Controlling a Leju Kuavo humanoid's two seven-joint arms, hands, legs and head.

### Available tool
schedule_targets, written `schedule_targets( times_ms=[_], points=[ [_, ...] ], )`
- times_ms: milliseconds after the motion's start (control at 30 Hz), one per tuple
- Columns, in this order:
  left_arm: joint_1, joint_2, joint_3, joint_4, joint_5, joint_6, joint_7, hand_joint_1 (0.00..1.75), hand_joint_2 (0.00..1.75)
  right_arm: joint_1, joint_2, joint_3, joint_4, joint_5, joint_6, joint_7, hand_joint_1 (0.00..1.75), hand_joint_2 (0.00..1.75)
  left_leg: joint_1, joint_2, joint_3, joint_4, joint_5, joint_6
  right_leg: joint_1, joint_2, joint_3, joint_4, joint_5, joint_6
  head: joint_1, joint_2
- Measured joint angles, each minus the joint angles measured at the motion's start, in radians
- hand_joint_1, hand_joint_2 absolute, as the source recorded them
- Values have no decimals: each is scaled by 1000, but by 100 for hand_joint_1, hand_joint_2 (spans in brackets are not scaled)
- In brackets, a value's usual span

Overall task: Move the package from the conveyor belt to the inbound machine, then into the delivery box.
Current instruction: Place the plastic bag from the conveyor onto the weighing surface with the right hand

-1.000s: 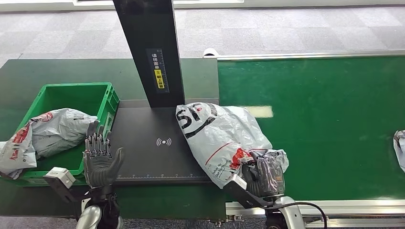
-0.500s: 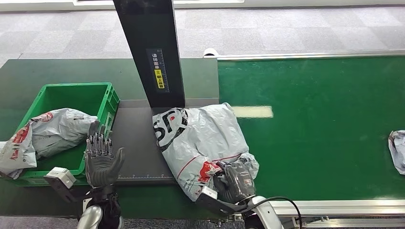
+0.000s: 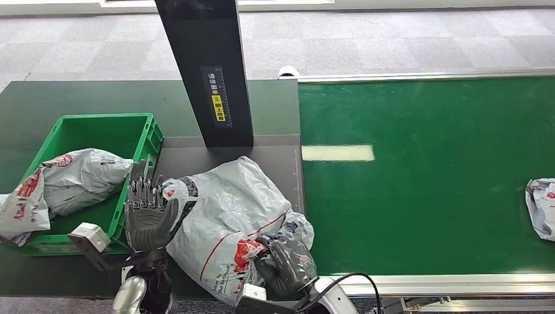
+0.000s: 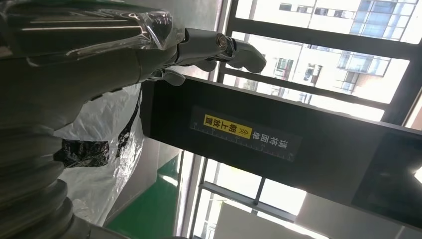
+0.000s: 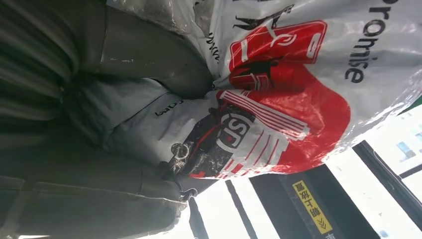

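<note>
The fingers (image 3: 288,256) of the right hand (image 3: 285,265) are closed on a corner of the grey package (image 3: 226,222), low in the frame's centre. The package is spread over the dark scanner plate (image 3: 275,157), its left end against the left hand (image 3: 149,219), whose fingers are held upright, apart and empty, beside the green box (image 3: 98,127) at the left.

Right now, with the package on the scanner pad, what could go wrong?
1. The right hand grips only a bunched corner of the package, so the slack plastic may slip or tear.
2. The open left hand stands between package and green bin and could block the transfer.
</note>
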Motion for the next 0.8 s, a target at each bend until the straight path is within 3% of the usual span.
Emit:
schedule_targets(
  times_ms=[33,67,167,200,800],
  points=[
    [0,0,0,0,3,-1,0,0,175,-1,0,0,0,-2,-4,0,175,175,0,0,0,0,0,0,0,0,0,0,0,0,0,0],
    [0,0,-1,0,7,-3,0,0,175,-3,0,-1,0,-4,-7,-1,159,175,0,0,0,0,0,0,0,0,0,0,0,0,0,0],
    [-1,0,-1,2,19,-11,2,0,175,-10,-2,-4,1,-8,-20,1,32,175,0,0,0,0,0,0,0,0,0,0,0,0,0,0],
    [-1,0,-1,4,21,-13,3,0,175,-12,-4,-7,3,-8,-27,5,4,175,0,0,0,0,0,0,0,0,0,0,0,0,0,0],
    [2,-2,9,5,7,-30,34,0,175,-20,-24,-121,28,-8,-37,88,0,175,0,0,0,0,0,0,0,0,0,0,0,0,0,0]
  ],
)
